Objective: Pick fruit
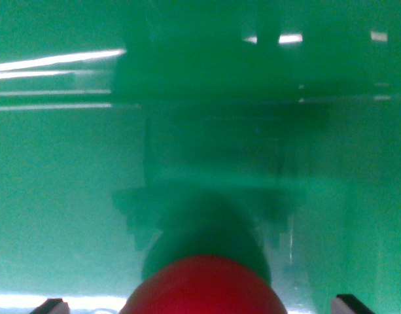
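I see the red fruit at bottom centre of the frame, directly between the gripper fingertips at the bottom corners. Jaws stand apart; contact unclear. Round, no long axis.

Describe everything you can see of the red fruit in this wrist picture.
Only the top of the fruit shows, a smooth, rounded, plain red dome cut off by the bottom edge. No stem or marks are visible. It sits between the two dark gripper tips at the lower corners, over a glossy green surface, its shadow just above. Contact cannot be told.
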